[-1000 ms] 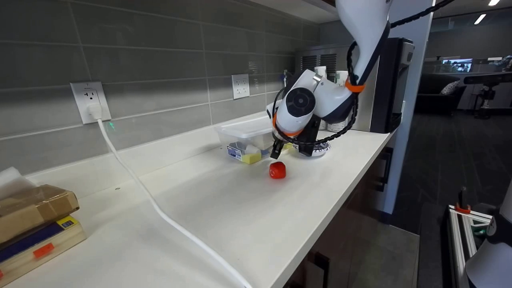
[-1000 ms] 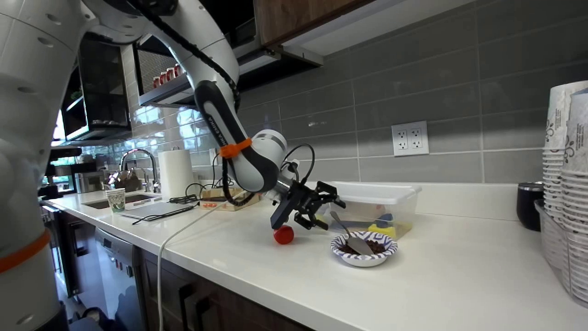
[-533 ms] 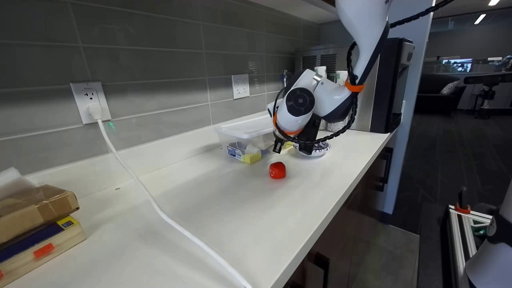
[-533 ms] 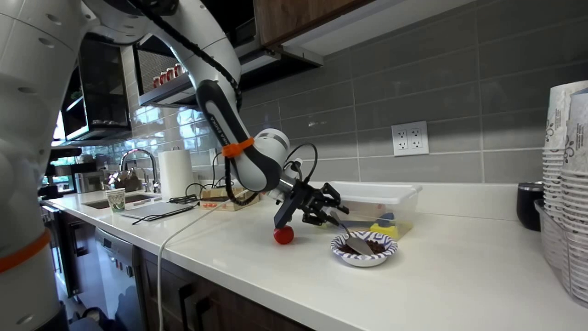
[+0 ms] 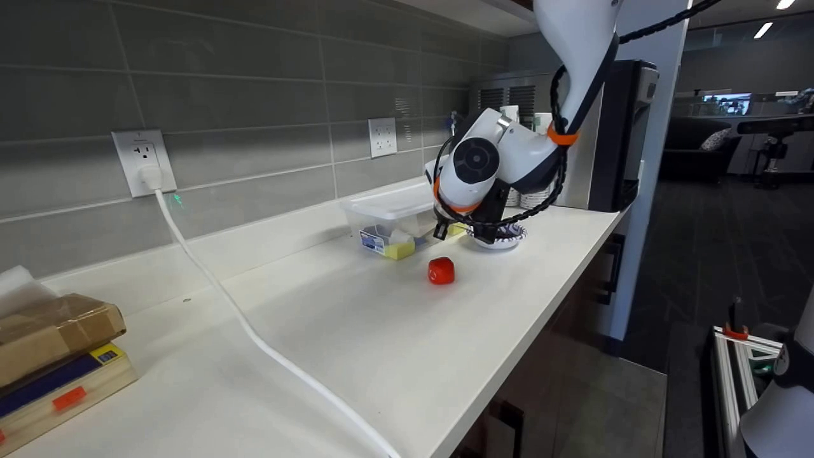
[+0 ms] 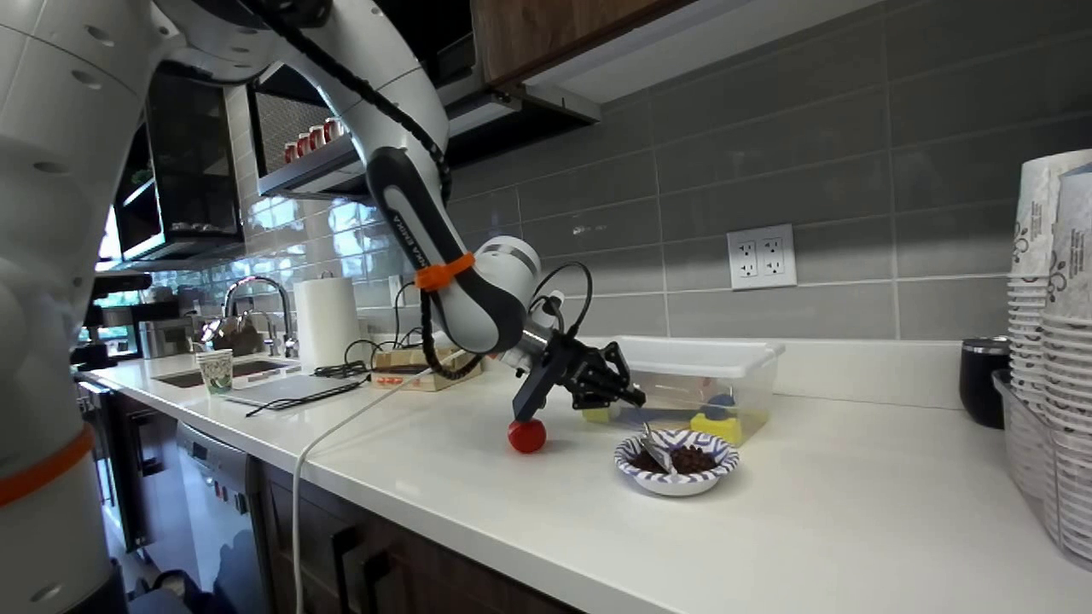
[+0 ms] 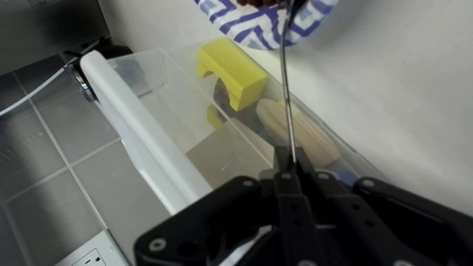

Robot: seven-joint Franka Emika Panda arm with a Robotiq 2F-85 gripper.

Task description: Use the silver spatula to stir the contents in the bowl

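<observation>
1. Silver spatula (image 7: 286, 87), held by its thin handle: the black gripper (image 7: 291, 158) is clamped on it.
2. Further out, the handle runs down to a tilted blade (image 6: 659, 456) inside the blue-and-white zigzag-patterned bowl (image 6: 676, 489), among small dark-brown pieces (image 6: 696, 460).
3. Handling, by judgement: the metal looks light, stiff and slick, apt to twist in a narrow pinch; high on the handle is a sensible hold.
4. The bowl seems light paper, likely to slide if pushed.

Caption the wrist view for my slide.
Pincer gripping the silver spatula, which extends over the patterned bowl; clear plastic container close by.
</observation>
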